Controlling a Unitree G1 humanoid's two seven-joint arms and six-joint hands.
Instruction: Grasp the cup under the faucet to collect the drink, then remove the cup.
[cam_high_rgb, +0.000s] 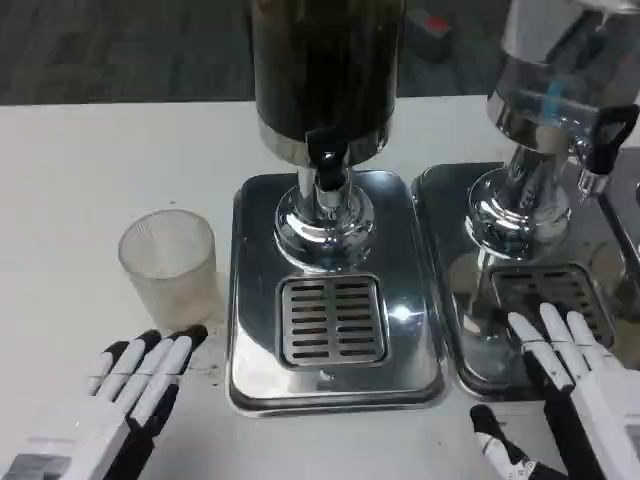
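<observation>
A frosted clear plastic cup (168, 266) stands upright on the white table, left of the drink dispenser's steel base (253, 300). The dispenser's dark tank (327, 65) carries a black-handled faucet (328, 165) above the slotted drip grate (331, 320), and nothing stands on that grate. My left hand (125, 395) lies at the bottom left, fingers straight and close together, their tips just short of the cup's base. At the bottom right my right hand (572, 385) is spread with fingertips over the second dispenser's tray. Neither hand holds anything.
A second dispenser (555, 90) with a clear tank, its own black tap (608, 140) and a steel tray (470, 330) stands at the right, close beside the first base. Bare white table lies left of and behind the cup.
</observation>
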